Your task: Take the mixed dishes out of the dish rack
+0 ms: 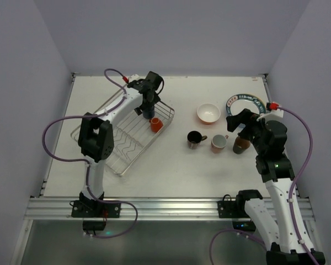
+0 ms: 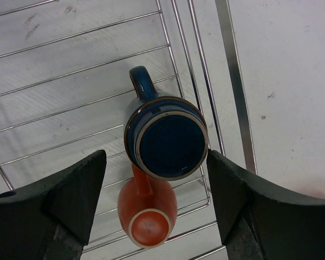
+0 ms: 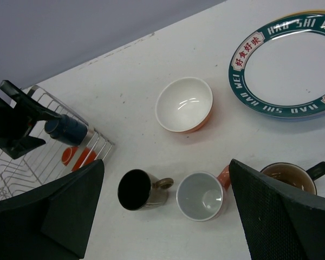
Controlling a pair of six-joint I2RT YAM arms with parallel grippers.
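The dish rack (image 1: 111,148) lies at the left of the table. At its far right corner stand a dark blue mug (image 2: 167,136), mouth down, and an upturned orange mug (image 2: 146,208) right next to it. My left gripper (image 2: 156,157) is open and straddles the blue mug's base; the right finger (image 2: 244,200) is at the base, the left finger (image 2: 70,200) stands apart. On the table sit an orange bowl (image 3: 184,104), a black mug (image 3: 140,189), a pink mug (image 3: 203,195), a brown mug (image 3: 290,176) and a pattern-rimmed plate (image 3: 292,70). My right gripper (image 3: 167,179) hovers open above the mugs.
The rack's wavy wire dividers (image 1: 127,144) hold no plates. The rack's right rim wire (image 2: 235,81) runs close beside the blue mug. White walls close the table at the back and both sides.
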